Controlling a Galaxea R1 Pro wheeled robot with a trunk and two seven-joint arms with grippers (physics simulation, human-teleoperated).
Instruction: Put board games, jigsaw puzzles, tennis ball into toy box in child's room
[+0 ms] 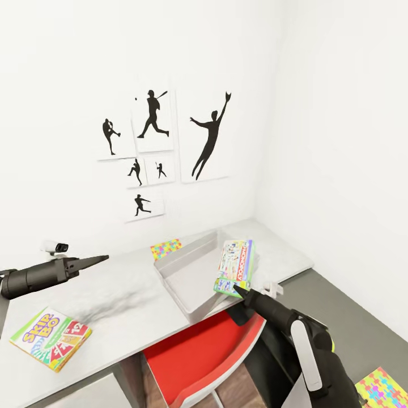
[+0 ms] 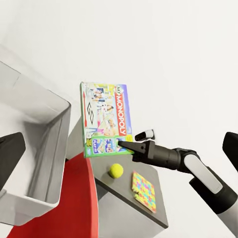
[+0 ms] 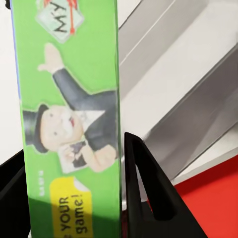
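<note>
The green-edged Monopoly game box (image 1: 236,265) is clamped at its lower edge between the fingers of the right hand (image 1: 234,288), held upright above the toy box (image 1: 190,283) on the bench (image 1: 124,289). The left hand (image 1: 102,259) is held over the bench well aside, fingers wide apart.

Toy box (image 1: 190,283), centre of the head view: translucent grey plastic, smooth, faint sheen on the walls. Monopoly box (image 1: 237,265) at its right rim: printed card, glossy, green edge. Skip-Bo box (image 1: 50,338), lower left: printed card, slight gloss. Puzzle (image 1: 165,248) behind the toy box: flat, matt, multicoloured. Table (image 1: 113,283): light grey top, smooth, matt. Chair seat (image 1: 198,354), lower centre: red, smooth, semi-gloss plastic look. Right gripper (image 1: 234,289): black, matt. Ball (image 2: 116,170), lower centre of the left wrist view: yellow-green, dull.
</note>
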